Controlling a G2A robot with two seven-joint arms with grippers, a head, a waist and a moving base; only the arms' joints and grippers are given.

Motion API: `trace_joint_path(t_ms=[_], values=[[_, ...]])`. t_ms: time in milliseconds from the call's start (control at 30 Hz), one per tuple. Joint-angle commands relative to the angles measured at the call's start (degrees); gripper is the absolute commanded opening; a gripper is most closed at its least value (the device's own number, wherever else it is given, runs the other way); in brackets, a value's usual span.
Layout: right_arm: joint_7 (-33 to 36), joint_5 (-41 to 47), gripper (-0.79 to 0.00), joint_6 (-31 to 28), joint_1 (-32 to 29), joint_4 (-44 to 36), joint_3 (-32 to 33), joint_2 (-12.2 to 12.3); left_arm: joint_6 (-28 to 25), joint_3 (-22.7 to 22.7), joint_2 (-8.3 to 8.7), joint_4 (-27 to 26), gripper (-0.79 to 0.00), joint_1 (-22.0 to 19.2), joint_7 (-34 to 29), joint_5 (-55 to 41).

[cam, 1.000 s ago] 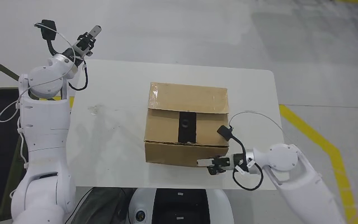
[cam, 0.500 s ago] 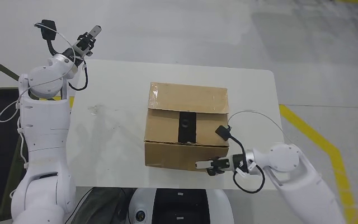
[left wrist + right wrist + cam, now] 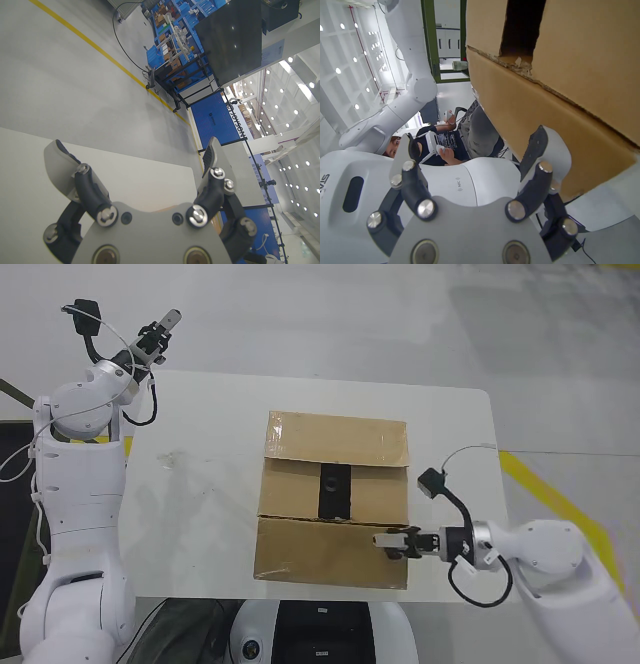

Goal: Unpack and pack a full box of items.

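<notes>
The floor (image 3: 330, 314) is smooth, pale grey, marked with a yellow line (image 3: 100, 52). A white table (image 3: 200, 494) stands on it. Blue shelves (image 3: 165, 50) on black frames, a black panel (image 3: 230, 37) and a blue board (image 3: 215, 120) stand beyond. Rows of round lights (image 3: 282, 105) cover the white ceiling.

I'm running this from close by in what looks like a warehouse or factory test hall. There's a bare grey floor (image 3: 50, 75) with a yellow line (image 3: 117, 65), blue racks (image 3: 160, 53) holding cartons (image 3: 176, 63), rows of lights (image 3: 282, 107) on a high white ceiling, and one white table (image 3: 200, 504).
</notes>
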Motion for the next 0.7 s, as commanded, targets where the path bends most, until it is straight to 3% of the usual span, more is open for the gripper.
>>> trace_joint_path(t_ms=[0,467,667], values=[[-0.6,1.2,0.000,-0.5,-0.7,-0.1,1.9,0.2,0.0,0.0,0.00,0.0,0.000,0.0,0.0,0.0],[-7.2,9.0,0.000,-3.3,-5.1,2.6,17.3,1.0,0.0,0.0,0.00,0.0,0.000,0.0,0.0,0.0],[-7.8,10.3,0.000,-2.5,-5.0,4.8,20.1,1.2,0.0,0.0,0.00,0.0,0.000,0.0,0.0,0.0]])
